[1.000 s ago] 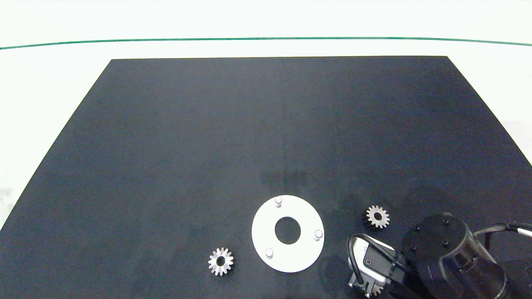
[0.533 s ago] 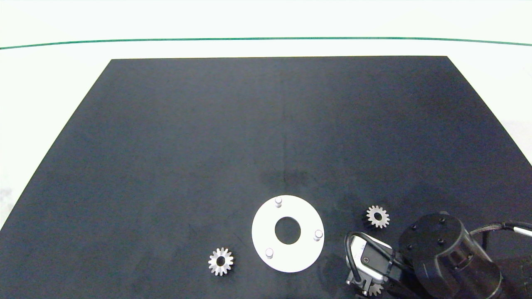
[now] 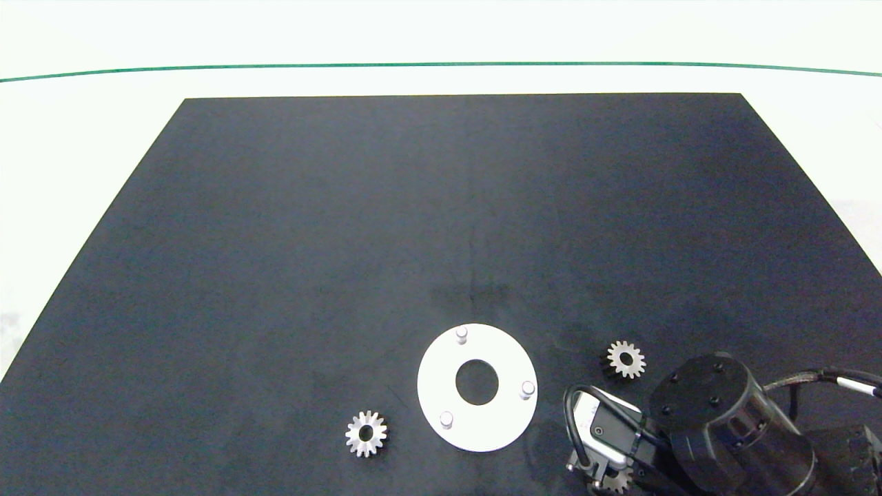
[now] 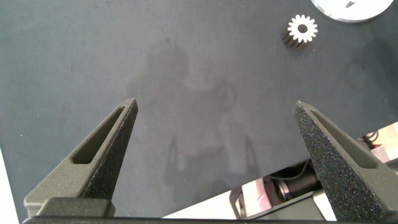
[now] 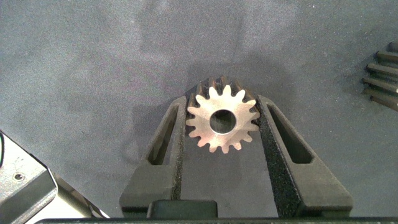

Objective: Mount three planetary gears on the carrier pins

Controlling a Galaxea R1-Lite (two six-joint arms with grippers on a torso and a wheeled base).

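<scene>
The white carrier disc (image 3: 435,386) lies near the mat's front edge with its three carrier pins (image 3: 462,335) (image 3: 528,389) (image 3: 446,419) bare. One planetary gear (image 3: 366,433) lies flat to the disc's left and shows again in the left wrist view (image 4: 302,28). A second gear (image 3: 626,359) lies to the disc's right. My right gripper (image 5: 222,102) is shut on a third gear (image 5: 222,121), one finger pressing its teeth on each side. In the head view that gear (image 3: 615,481) peeks out under the right wrist at the front edge. My left gripper (image 4: 216,104) hangs open over bare mat.
A black mat (image 3: 441,207) covers the white table, with a green line (image 3: 441,65) beyond it. The bulky right arm (image 3: 730,434) fills the front right corner, close to the second gear. The left arm is outside the head view.
The right arm has shifted slightly left, with the gear between its fingers. Disc and the two loose gears have not moved.
</scene>
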